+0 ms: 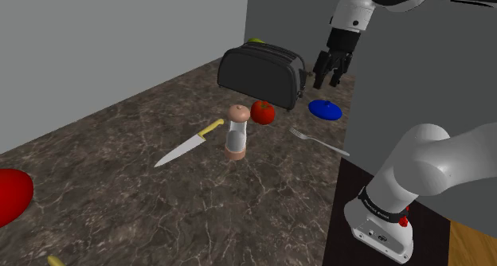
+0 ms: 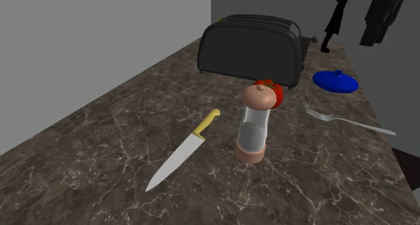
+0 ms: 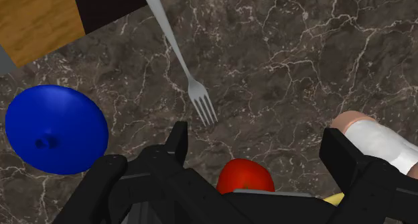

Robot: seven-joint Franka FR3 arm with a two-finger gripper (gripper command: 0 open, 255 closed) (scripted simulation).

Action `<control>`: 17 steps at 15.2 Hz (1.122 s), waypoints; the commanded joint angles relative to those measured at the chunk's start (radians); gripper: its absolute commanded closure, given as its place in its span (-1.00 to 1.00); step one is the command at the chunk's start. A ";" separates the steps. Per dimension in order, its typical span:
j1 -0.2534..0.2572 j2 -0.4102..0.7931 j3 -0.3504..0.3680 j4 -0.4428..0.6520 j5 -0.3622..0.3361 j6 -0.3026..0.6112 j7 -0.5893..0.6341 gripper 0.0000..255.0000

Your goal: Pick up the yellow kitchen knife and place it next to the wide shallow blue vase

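Table (image 1: 119, 177): dark brown stone look, pale veins. Grey walls (image 1: 119, 33) behind it. Strip of wooden floor (image 1: 474, 244) beside stand.

Knife (image 2: 180, 151): yellow handle, silver blade, pointed tip. Lies flat mid-table, near grinder (image 2: 256, 122), well apart from blue vase (image 2: 335, 81).

Fingers (image 3: 177, 139): wide apart, hold nothing. They hover above table, near toaster (image 1: 259, 73) and vase.

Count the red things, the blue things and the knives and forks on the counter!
Red: 2, the tomato and a red thing at the shoulder view's left edge.
Blue: 1, the vase.
Knives and forks: 2, the knife and the fork.
Total: 5.
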 commanded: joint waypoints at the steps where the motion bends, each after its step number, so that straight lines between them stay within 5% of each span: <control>1: 0.000 0.000 0.000 0.000 0.000 0.000 0.000 -1.00; 10: 0.009 0.150 0.229 -0.023 0.106 0.236 0.347 -1.00; 17: -0.014 0.369 0.394 0.063 0.103 0.409 0.626 -1.00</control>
